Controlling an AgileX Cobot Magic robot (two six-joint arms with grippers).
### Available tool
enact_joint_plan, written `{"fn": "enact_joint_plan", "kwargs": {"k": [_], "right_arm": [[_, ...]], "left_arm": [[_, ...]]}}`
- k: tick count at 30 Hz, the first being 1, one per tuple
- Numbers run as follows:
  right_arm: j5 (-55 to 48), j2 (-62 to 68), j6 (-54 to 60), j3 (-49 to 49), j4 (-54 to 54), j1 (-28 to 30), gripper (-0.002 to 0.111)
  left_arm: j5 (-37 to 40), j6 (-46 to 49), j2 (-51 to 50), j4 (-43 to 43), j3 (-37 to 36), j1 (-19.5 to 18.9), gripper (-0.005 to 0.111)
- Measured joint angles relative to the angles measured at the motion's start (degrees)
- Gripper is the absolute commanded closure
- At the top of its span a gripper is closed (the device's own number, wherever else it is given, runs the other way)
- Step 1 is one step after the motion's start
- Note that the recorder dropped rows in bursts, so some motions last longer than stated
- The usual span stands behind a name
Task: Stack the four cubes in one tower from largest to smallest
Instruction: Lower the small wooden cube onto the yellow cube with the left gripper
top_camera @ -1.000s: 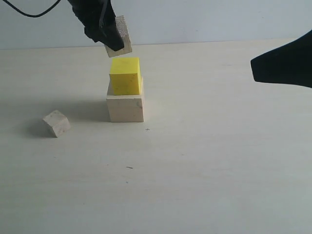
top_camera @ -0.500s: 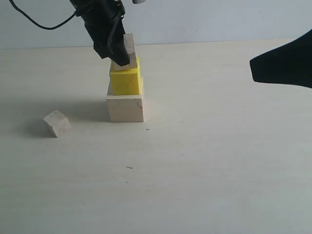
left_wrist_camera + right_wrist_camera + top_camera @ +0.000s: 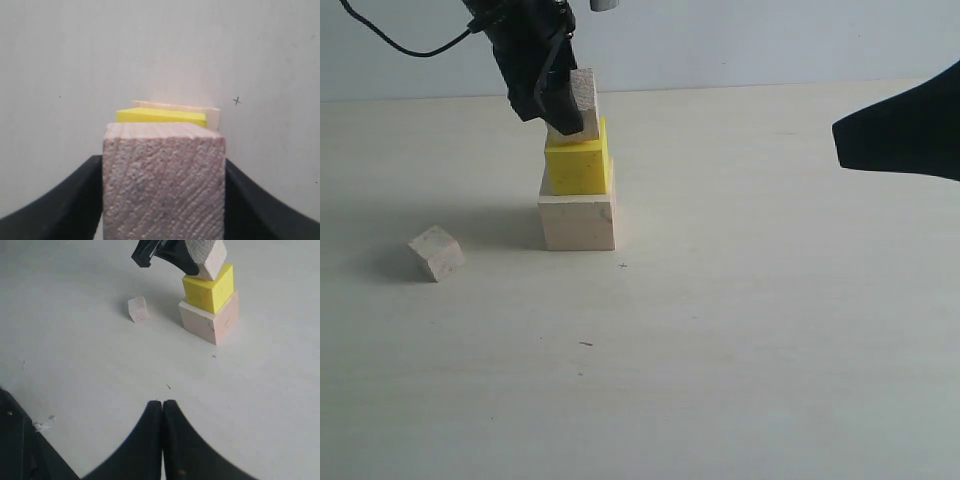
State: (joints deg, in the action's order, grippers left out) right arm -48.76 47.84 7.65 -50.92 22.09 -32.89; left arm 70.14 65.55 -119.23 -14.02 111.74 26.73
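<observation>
The large pale wood cube (image 3: 578, 222) stands on the table with the bright yellow cube (image 3: 578, 158) on top of it. My left gripper (image 3: 558, 98) is shut on the medium pale wood cube (image 3: 582, 100), which is tilted and rests on or just over the yellow cube's top. In the left wrist view the medium cube (image 3: 164, 180) fills the space between the fingers (image 3: 65, 200), with the yellow cube (image 3: 161, 115) just beyond it. The small pale wood cube (image 3: 436, 252) lies alone to the left. My right gripper (image 3: 163, 404) is shut with nothing in it, off to the right.
The pale tabletop (image 3: 740, 330) spreads around the stack. A small cross mark (image 3: 623, 265) sits just in front of the large cube. The right arm (image 3: 905, 125) hangs dark at the right edge.
My left gripper has come down with the medium cube from above the stack to the yellow cube's top. In the last half second it barely moved. The right arm stayed put.
</observation>
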Motion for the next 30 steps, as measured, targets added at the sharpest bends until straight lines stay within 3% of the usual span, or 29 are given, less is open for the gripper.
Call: {"fn": "enact_joint_plan", "kwargs": {"k": [30], "right_arm": [[-0.85, 0.00, 0.00, 0.00, 0.00, 0.00, 0.108]], "left_arm": [[0.00, 0.66, 0.80, 0.00, -2.20, 0.00, 0.107]]}}
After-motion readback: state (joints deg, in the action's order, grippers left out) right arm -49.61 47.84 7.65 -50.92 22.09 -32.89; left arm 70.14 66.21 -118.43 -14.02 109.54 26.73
